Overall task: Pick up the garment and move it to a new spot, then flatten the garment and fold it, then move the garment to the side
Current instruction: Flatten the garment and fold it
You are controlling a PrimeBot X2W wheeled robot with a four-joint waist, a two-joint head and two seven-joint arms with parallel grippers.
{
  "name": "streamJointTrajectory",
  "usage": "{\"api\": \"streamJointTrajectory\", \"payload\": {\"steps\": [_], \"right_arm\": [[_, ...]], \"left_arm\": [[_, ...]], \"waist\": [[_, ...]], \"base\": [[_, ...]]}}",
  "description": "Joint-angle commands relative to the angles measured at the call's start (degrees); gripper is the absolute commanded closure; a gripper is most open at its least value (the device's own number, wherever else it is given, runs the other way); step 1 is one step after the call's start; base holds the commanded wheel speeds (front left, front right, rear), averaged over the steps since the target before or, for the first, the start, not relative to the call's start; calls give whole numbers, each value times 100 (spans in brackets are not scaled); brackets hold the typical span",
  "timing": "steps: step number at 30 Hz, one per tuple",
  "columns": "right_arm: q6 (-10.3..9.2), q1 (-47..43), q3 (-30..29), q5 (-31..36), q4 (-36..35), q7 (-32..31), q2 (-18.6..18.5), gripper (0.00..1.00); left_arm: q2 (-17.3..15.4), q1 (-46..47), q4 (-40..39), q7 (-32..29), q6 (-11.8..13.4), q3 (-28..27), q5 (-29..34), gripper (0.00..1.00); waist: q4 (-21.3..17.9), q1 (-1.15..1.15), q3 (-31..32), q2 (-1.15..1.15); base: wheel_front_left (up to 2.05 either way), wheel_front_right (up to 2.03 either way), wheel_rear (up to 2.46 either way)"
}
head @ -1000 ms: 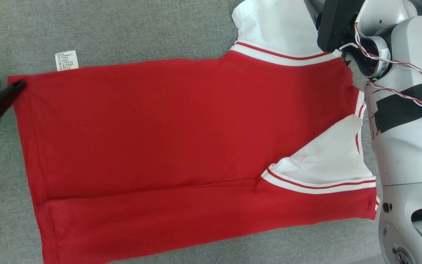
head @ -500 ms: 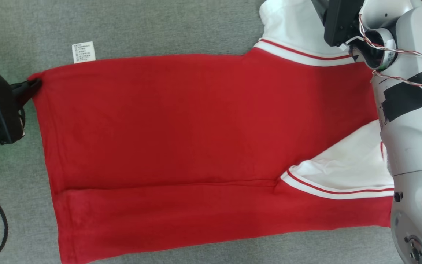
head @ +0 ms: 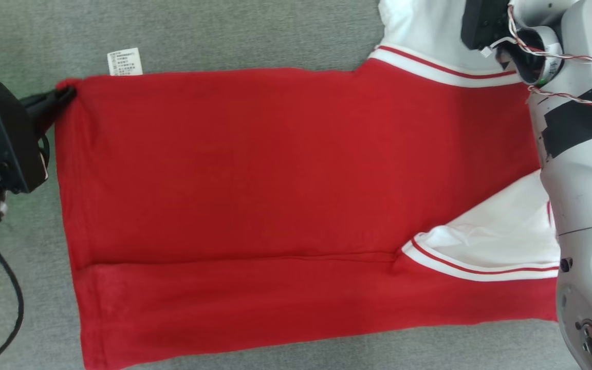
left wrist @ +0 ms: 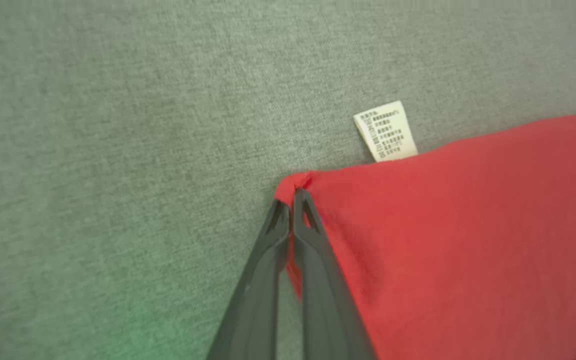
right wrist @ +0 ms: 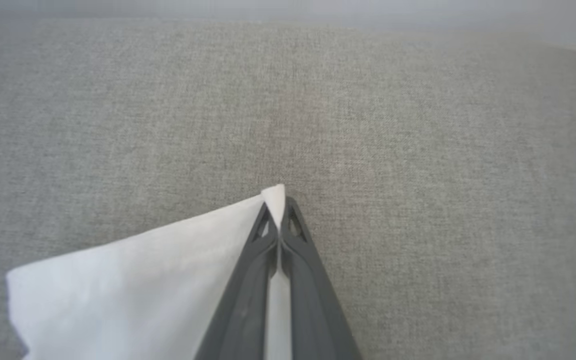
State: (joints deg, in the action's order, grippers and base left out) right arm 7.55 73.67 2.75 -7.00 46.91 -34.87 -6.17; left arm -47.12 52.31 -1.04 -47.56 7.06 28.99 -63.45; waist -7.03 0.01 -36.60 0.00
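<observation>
Red garment (head: 275, 180) lies flat across the middle of the grey surface (head: 224, 31). Left gripper (left wrist: 292, 197) is clamped on its hem corner, and right gripper (right wrist: 279, 205) pinches a white sleeve tip (both jaws closed). The step in hand is probably the fold. The next move calls for raising both corners evenly.

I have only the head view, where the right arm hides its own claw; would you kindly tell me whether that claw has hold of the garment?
Observer: Yes. In the right wrist view the right claw is shut on a white corner of the garment, and a small tip of cloth pokes out past its end.
Operator: Thank you. Is the left claw truly pinching cloth, or merely touching the edge?
Observer: Pinching. The left wrist view shows the left claw shut on the red corner, with the cloth bunched into a small fold at its tip.
</observation>
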Motion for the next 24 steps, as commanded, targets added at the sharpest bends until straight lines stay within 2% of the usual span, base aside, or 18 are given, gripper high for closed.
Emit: {"api": "streamJointTrajectory", "payload": {"steps": [1, 8, 14, 21, 24], "right_arm": [[-14, -12, -11, 17, -89, 305, -39, 100], [-14, -43, 275, -4, -157, 1051, -119, 100], [-14, -300, 641, -452, -240, 1415, -151, 100], [-14, -988, 1227, -1113, -804, 1603, -547, 100], [-14, -1385, 1362, -1364, -1215, 1734, -767, 100]], "left_arm": [[77, 19, 137, 204, -70, 19, 146, 100], [184, 85, 516, 996, -350, -50, 527, 100], [304, -119, 762, 1216, -510, 24, 502, 100], [296, -548, 640, 1635, -796, 42, 456, 100], [199, -817, 522, 1867, -887, 64, 559, 100]], "waist": [[-61, -1, 55, 0], [-146, -1, 261, 0], [-191, -1, 562, 0], [-190, -1, 961, 0], [-174, -1, 1126, 0]], "base": [[0, 0, 0], [0, 0, 0], [0, 0, 0], [0, 0, 0], [0, 0, 0]]}}
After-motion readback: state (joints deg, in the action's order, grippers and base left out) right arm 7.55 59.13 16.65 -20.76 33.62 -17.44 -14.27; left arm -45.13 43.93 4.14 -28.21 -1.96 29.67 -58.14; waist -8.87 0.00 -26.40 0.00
